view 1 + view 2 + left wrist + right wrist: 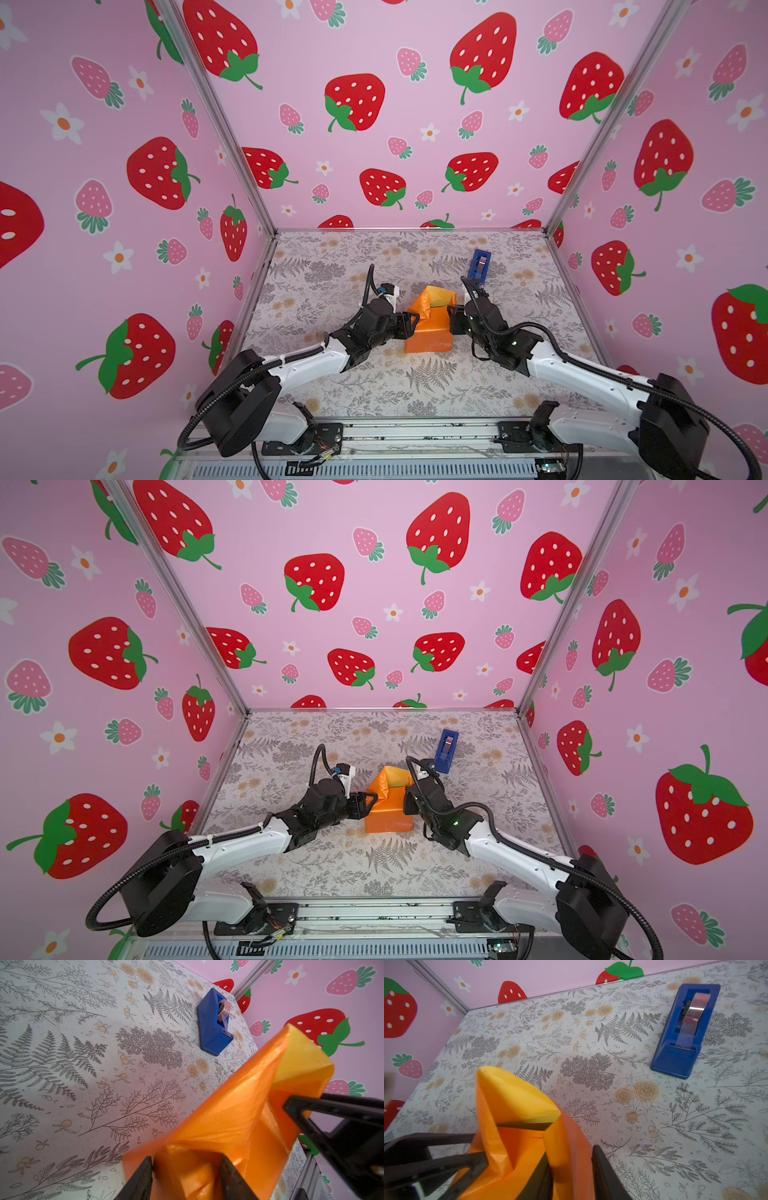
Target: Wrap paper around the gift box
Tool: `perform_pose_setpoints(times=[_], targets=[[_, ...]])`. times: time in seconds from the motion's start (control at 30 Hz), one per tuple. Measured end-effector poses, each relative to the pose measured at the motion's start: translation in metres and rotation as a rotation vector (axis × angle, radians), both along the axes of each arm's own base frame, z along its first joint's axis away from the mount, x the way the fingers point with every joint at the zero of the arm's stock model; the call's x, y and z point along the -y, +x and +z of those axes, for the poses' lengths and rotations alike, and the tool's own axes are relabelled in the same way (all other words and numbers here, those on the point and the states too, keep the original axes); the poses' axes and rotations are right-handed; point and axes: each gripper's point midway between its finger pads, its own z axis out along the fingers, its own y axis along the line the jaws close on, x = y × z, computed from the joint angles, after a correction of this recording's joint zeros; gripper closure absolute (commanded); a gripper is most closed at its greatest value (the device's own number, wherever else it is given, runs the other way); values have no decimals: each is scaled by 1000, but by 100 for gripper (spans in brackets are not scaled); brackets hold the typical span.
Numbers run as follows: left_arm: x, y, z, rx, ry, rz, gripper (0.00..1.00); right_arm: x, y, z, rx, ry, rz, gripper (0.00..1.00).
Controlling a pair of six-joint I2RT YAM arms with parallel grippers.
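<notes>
The orange paper (430, 332) (388, 816) is folded into a parcel mid-table, and a pale yellow flap (512, 1101) stands up at its far end. The gift box is hidden under it, apart from a thin black strip (525, 1126) under that flap. My left gripper (413, 322) (187, 1159) is at the parcel's left side, its jaws pressed on the paper-covered end. My right gripper (451, 318) (571, 1155) is at the right side. Its jaws stand apart with a paper (228, 1115) flap between them.
A blue tape dispenser (480, 266) (446, 750) (214, 1024) (685, 1030) stands behind and to the right of the parcel. Strawberry-patterned walls close in the floral table on the left, back and right.
</notes>
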Motion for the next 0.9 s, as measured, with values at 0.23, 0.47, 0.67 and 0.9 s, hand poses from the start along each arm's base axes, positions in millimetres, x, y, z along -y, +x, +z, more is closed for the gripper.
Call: perform_pose_setpoints(times=[0.23, 0.47, 0.67, 0.9], targets=[[0, 0, 0, -9, -9, 7, 51, -36, -2, 64, -4, 205, 85, 89], [1, 0, 0, -9, -10, 7, 51, -97, -11, 1, -181, 191, 206, 97], [0, 0, 0, -11, -10, 8, 52, -109, -5, -31, -225, 148, 196, 98], [0, 0, 0, -11, -10, 8, 51, -97, 3, -40, -201, 101, 129, 99]])
